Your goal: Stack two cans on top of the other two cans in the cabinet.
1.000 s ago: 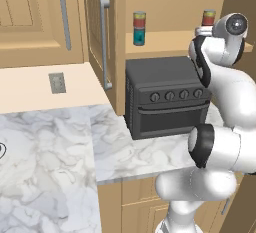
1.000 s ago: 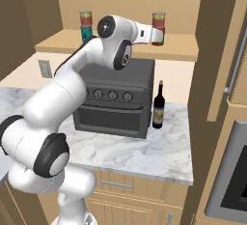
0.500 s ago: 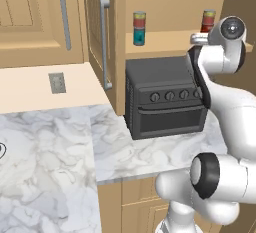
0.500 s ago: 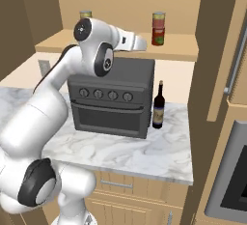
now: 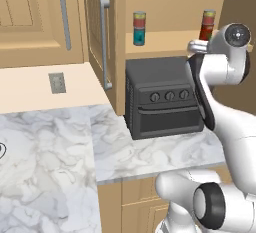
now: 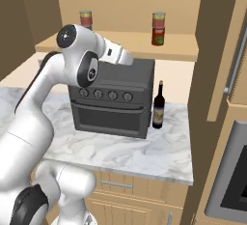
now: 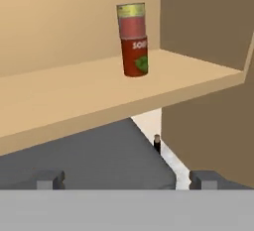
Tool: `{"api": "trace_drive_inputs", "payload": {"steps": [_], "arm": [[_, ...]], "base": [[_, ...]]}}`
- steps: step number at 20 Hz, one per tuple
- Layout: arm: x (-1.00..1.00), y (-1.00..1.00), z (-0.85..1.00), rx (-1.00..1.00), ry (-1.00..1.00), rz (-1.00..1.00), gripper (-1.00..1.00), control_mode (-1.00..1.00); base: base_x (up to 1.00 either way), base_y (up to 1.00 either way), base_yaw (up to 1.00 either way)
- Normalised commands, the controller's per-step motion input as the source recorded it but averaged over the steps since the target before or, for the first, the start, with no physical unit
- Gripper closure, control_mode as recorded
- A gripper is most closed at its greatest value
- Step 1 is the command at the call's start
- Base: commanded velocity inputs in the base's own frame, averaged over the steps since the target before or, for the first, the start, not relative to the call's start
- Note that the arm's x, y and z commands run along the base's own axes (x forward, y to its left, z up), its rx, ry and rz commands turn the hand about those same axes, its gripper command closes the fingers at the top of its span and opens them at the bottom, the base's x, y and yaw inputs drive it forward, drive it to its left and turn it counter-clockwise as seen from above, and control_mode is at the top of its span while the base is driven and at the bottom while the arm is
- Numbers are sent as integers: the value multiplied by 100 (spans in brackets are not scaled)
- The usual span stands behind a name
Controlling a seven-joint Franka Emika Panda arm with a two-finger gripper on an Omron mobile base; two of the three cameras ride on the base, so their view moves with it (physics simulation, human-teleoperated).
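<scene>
Cabinet (image 5: 165, 39): door swung open to the left, shelf board exposed above the black oven (image 5: 162, 97).

Left stack, far left on the shelf: red can with yellow band (image 5: 139, 19) sitting on the teal can (image 5: 139, 37). Upright, aligned.

Right stack, far right on the shelf: yellow-orange can (image 7: 131, 19) on the dark red can (image 7: 135, 56), seen square-on from the hand view. Upright, touching.

Gripper (image 7: 126, 179): I see two dark tips well apart at the bottom of the hand view, nothing between them; it holds nothing and sits below shelf level, over the oven top.

Wine bottle (image 6: 158, 105): on the counter just right of the oven.

Step in hand, by my judgement: both stacks made, arm clear of the shelf. Next move calls only for retreat without brushing the right stack.
</scene>
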Motion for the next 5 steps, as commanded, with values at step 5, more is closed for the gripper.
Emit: {"api": "trace_drive_inputs", "payload": {"steps": [5], "arm": [[-41,34,-25,13,0,2,-100,-100]], "base": [[0,0,0]]}}
